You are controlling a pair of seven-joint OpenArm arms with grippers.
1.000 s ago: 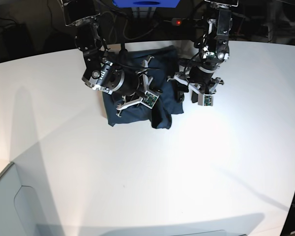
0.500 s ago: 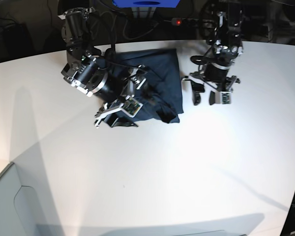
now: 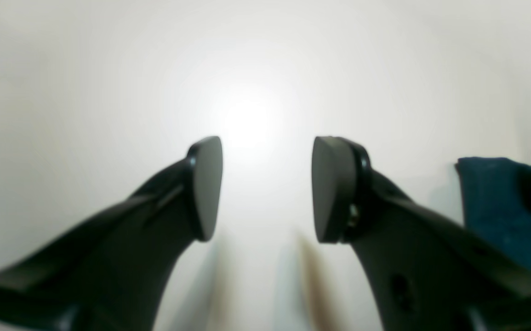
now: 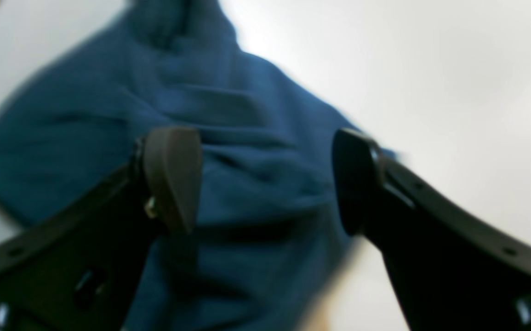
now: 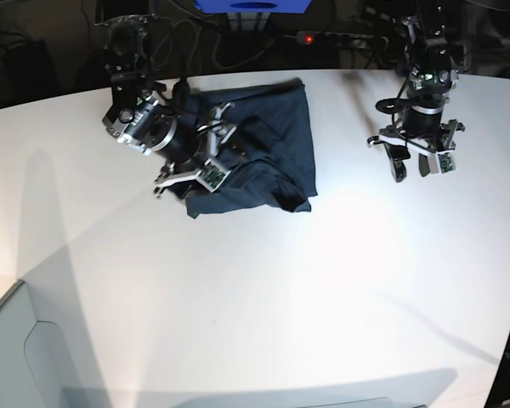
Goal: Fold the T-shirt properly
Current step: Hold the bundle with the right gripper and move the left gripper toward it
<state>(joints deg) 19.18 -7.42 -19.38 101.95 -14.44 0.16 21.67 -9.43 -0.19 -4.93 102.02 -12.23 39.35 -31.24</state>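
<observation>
The dark navy T-shirt (image 5: 268, 140) lies as a folded, rumpled bundle at the back middle of the white table (image 5: 263, 289). My right gripper (image 5: 212, 157) hovers over the bundle's left part. In the right wrist view this gripper (image 4: 265, 181) is open, and the creased blue cloth (image 4: 247, 138) lies below the gap, not held. My left gripper (image 5: 410, 168) stands to the right, well apart from the shirt. In the left wrist view it (image 3: 267, 188) is open over bare table, and an edge of the T-shirt (image 3: 499, 207) shows at the far right.
A grey bin (image 5: 17, 357) sits at the front left corner. Cables and a power strip with a red light (image 5: 306, 37) lie behind the table's back edge, beside a blue box (image 5: 251, 5).
My right gripper opened, let go of the shirt and pulled back left. The left arm swung right, away from the shirt, still open. The shirt's right half now lies flatter.
</observation>
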